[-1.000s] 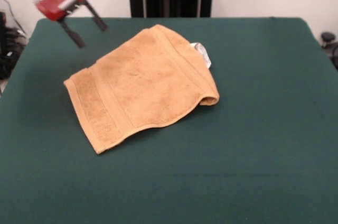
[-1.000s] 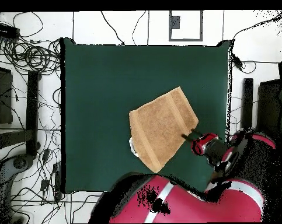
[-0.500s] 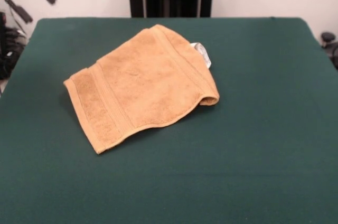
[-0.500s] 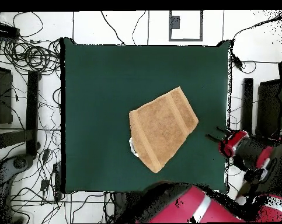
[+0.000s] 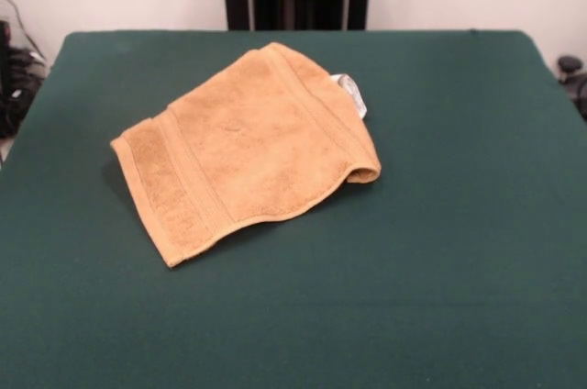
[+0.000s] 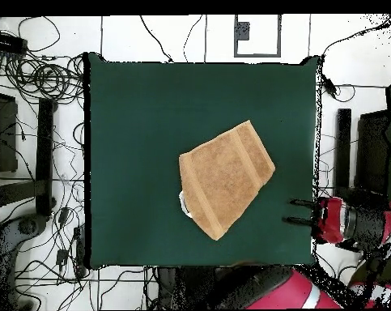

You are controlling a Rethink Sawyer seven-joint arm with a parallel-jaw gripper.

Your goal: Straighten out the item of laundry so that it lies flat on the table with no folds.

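Since the earlier frames the arm is swinging away from the towel: one second ago the claw was hanging beside the towel's edge, half a second ago it was already out past it, and now it is gone from the front view entirely. Overhead, the claw (image 6: 297, 210) is sitting at the surface's right edge, well apart from the cloth, its two dark fingers (image 6: 299, 202) pointing in over the green and standing spread, with a visible gap between them and nothing in it. The red wrist behind it is hanging out beyond the edge.

The towel (image 5: 243, 150) is not shifting between frames. It is lying on the green surface (image 5: 440, 270), a little toward the robot's side of centre, turned at an angle to the surface's edges. It is not lying flat: it is doubled over, and in the front view the fold is showing as a rounded roll at its right end, lifting slightly off the felt. Woven border bands are running across the left part. A small white tag (image 5: 352, 93) is sticking out from under the upper right edge; overhead the same tag (image 6: 183, 202) is peeking out at the towel's lower left.
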